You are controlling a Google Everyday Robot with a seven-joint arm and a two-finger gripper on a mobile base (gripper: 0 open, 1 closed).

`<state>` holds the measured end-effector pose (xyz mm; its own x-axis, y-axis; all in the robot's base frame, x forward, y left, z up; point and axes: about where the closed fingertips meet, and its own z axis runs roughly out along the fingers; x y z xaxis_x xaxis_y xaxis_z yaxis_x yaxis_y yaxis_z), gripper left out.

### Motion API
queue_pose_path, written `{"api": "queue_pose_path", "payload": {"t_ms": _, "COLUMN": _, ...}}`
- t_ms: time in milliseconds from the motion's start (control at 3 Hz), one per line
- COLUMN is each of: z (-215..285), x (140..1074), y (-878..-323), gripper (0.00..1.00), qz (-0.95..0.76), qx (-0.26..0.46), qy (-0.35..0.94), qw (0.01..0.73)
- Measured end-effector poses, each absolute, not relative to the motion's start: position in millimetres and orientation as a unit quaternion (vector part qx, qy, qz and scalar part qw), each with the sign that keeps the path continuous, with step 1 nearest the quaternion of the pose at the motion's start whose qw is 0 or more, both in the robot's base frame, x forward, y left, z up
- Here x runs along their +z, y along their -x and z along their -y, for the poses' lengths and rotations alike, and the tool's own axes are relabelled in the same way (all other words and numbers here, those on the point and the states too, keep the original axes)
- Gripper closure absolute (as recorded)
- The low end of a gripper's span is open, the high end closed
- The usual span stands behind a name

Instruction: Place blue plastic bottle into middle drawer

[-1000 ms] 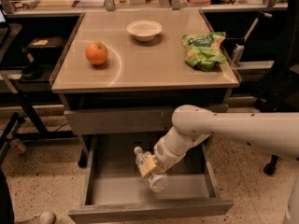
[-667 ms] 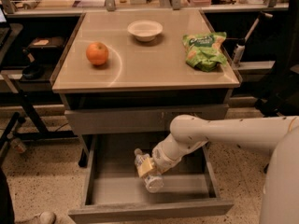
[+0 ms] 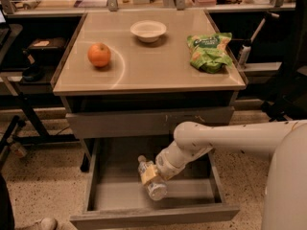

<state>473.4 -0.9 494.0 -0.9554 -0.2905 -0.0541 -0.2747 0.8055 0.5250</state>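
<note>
Your gripper (image 3: 148,175) has sunk a little further into the open drawer (image 3: 108,198) over the last second, and the arm has dropped with it. The fingers are clamped on the bottle (image 3: 157,190), which hangs tilted, cap toward the back, low over the bare floor near the drawer's middle. I can't tell whether it touches down yet. The carry looks done to me. You still have to release and pull out cleanly.
</note>
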Motion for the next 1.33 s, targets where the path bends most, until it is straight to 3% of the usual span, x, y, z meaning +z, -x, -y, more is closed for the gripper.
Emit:
{"api": "queue_pose_path", "payload": {"t_ms": 667, "z": 2.4, "x": 478.2, "y": -494.1, "gripper": 1.0, "qz": 0.966, "qx": -0.234, "qy": -0.092, "qw": -0.052}}
{"api": "queue_pose_path", "payload": {"t_ms": 1333, "z": 5.0, "x": 438.4, "y": -512.3, "gripper": 1.0, "qz": 0.971, "qx": -0.224, "qy": -0.042, "qw": -0.072}}
